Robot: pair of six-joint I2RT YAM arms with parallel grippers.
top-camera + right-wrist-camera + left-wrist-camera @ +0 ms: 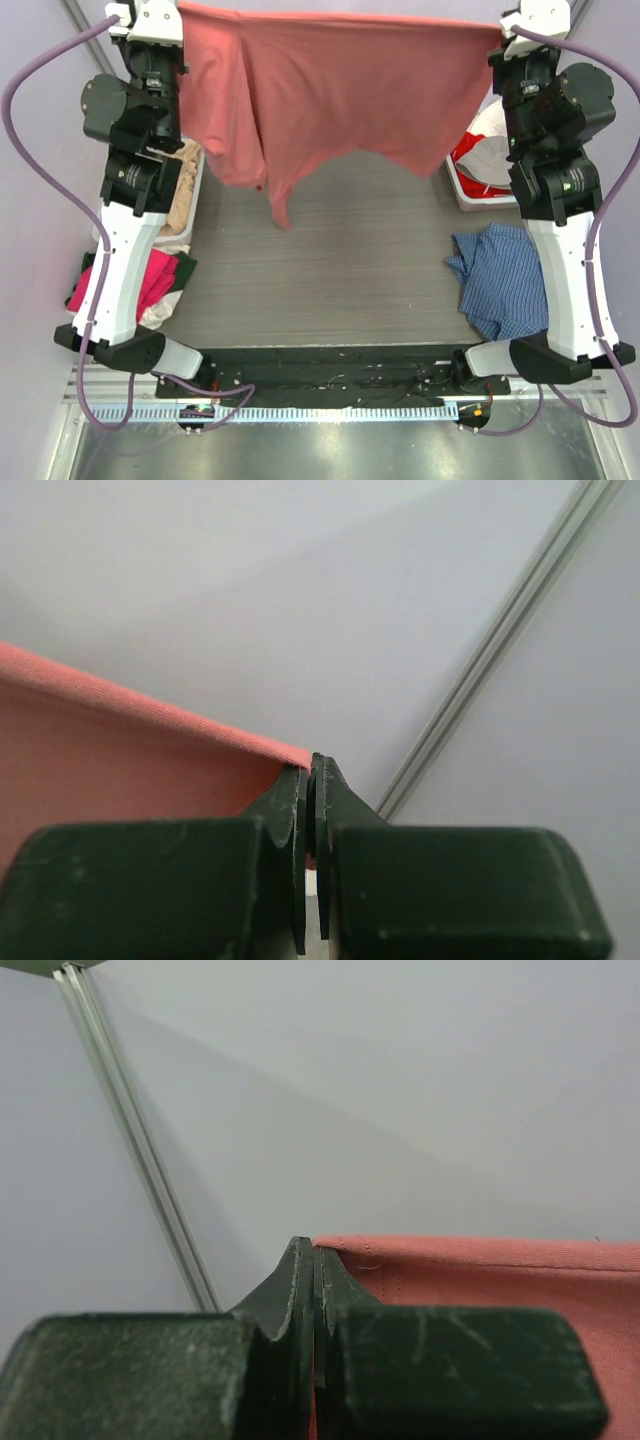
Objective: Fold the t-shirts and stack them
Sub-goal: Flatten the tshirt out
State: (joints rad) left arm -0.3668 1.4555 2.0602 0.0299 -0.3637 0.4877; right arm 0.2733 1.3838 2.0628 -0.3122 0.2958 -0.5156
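A salmon-red t-shirt [340, 90] hangs stretched across the far end of the table, held up by one edge between both arms. My left gripper [317, 1250] is shut on its left corner, the hem [500, 1260] running off to the right. The right gripper [310, 765] pinches the other corner, shut, with the cloth [120, 750] running left. A sleeve dangles low at the shirt's left [280, 205]. More t-shirts lie in a heap at the left edge: a beige one [185, 195] and a magenta-pink one [155, 280].
A white bin [195, 175] at the left holds the beige cloth. A blue checked garment [500, 275] lies at the right by the right arm. A white bin with red and white cloth [480, 160] stands at the far right. Grey walls with metal rails [140, 1150] surround the table.
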